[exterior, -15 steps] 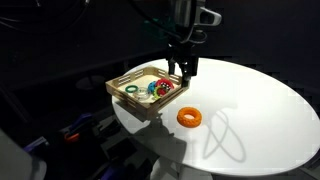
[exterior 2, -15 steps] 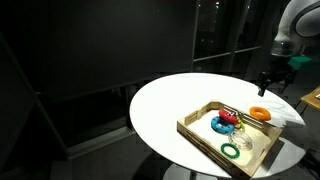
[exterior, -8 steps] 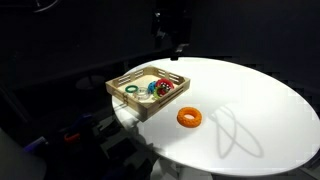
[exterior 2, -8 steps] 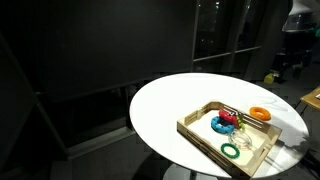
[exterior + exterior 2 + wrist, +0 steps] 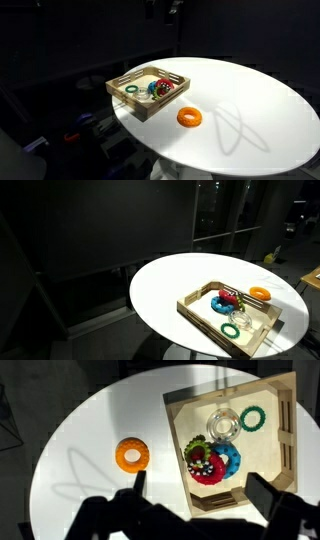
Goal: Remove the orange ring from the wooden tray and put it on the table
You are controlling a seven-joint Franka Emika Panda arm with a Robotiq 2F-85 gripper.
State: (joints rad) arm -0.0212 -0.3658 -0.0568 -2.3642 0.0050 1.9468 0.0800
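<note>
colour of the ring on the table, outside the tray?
Orange. The orange ring shows best in the wrist view, on the white table.

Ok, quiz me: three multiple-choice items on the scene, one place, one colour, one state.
1. The orange ring lies: A on the table beside the tray; B in the tray; C in the gripper.
2. Beside the red ring lies: A a purple ring; B a yellow ring; C the blue ring.
3. The gripper is: A shut on a ring; B open, empty; C shut, empty.
Answers: 1 A, it rests on the white top outside the tray. 2 C, they meet mid-tray. 3 B, fingers spread with nothing between.
</note>
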